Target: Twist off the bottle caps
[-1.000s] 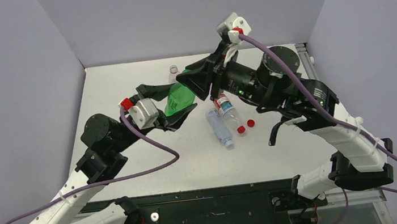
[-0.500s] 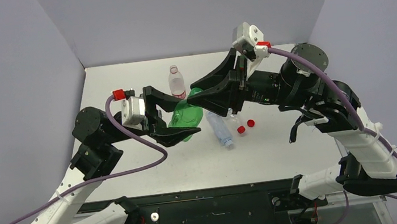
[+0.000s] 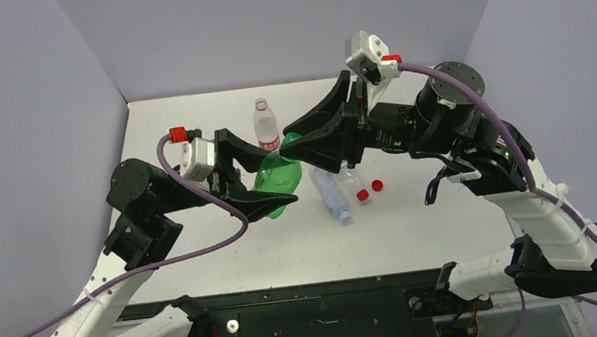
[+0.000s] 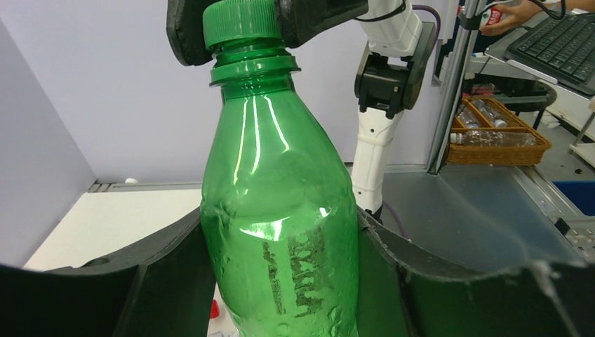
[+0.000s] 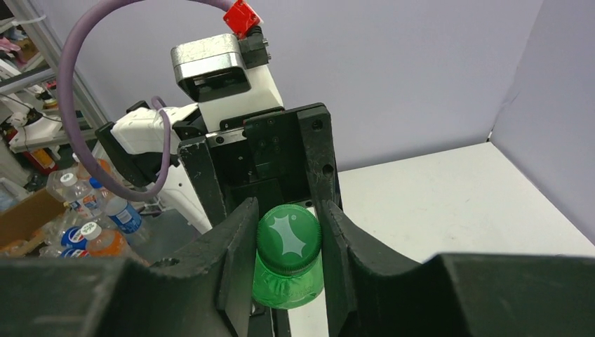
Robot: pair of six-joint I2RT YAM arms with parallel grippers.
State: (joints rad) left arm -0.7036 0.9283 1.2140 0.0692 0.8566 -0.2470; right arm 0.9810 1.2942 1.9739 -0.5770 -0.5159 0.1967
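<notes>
Your left fingers (image 4: 165, 281) are clamped on the body of the green bottle (image 4: 281, 210), one finger pressed against each side of its lower half. The neck rises clear above them. Your right fingers (image 5: 238, 246) are closed on the green cap (image 5: 289, 235), which sits squarely between their inner faces and touches both. The left wrist view shows that cap on top of the neck with the right fingers on either side of it. From the top view, the bottle runs tilted from the left fingers up to the right fingers, its cap end tucked between the latter.

Just beyond the left fingers an upright bottle (image 3: 265, 129) with a red label stands on the desk (image 3: 186, 122), its cap off. Beneath the right fingers two bottles lie on their sides: the pale-blue bottle (image 3: 330, 195) and, partly hidden, the lying red-label bottle (image 3: 348, 179). Beside them a red cap (image 3: 362, 196) lies loose on the desk.
</notes>
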